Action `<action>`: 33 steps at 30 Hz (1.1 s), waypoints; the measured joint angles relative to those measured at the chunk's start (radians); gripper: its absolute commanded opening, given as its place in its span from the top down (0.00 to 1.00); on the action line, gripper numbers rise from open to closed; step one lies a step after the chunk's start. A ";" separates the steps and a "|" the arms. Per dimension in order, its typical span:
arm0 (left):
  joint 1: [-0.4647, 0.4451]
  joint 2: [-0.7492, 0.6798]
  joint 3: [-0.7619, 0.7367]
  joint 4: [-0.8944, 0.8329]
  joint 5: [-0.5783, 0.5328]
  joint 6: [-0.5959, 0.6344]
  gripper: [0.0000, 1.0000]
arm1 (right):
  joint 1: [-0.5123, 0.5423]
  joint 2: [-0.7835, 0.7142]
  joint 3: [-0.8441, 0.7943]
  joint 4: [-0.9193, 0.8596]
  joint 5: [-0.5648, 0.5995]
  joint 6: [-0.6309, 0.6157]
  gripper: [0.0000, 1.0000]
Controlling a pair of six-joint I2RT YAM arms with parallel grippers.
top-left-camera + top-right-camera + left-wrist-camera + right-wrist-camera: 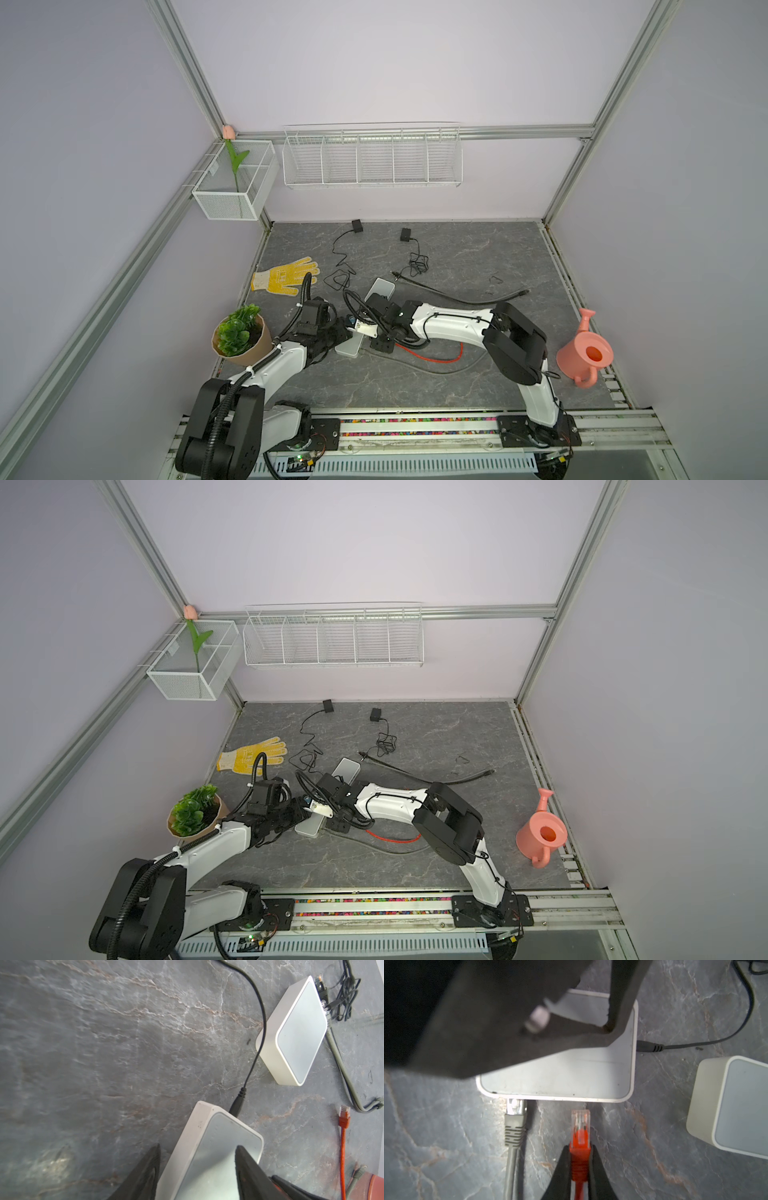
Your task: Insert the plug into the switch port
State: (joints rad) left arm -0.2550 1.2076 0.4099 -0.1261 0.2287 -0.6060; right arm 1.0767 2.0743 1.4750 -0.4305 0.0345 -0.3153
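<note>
The white switch [571,1076] lies flat on the grey table, seen in both top views [348,348] [309,828]. My right gripper [580,1147] is shut on the red plug [580,1126]. The plug's clear tip points at the switch's port side and stops a short gap from it. A grey plug [515,1118] sits in a port further along that side. A black power plug [648,1047] enters the adjoining side. My left gripper [197,1146] is open over the switch [218,1136], one finger beside its long side and one above its top face.
A second white box [733,1105] [380,289] lies close beside the switch. A potted plant [241,336] stands at the left and a pink watering can [584,353] at the right. A yellow glove [286,276] and black adapter cables [417,262] lie further back.
</note>
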 measured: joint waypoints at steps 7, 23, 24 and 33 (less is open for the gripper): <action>0.001 0.006 0.000 0.006 0.022 -0.001 0.45 | -0.009 0.006 0.021 -0.038 -0.036 0.000 0.93; 0.013 -0.003 -0.008 0.006 0.090 -0.010 0.54 | -0.036 0.068 0.075 -0.096 -0.071 0.000 0.93; 0.013 -0.003 -0.008 0.007 0.090 -0.010 0.54 | -0.035 0.068 0.077 -0.099 -0.074 0.000 0.93; 0.014 0.005 -0.008 0.014 0.095 -0.010 0.55 | -0.035 0.069 0.083 -0.113 -0.077 0.000 0.93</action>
State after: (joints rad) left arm -0.2409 1.2121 0.4019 -0.1120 0.3237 -0.6159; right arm 1.0412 2.1437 1.5578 -0.5430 -0.0425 -0.3149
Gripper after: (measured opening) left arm 0.453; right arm 0.133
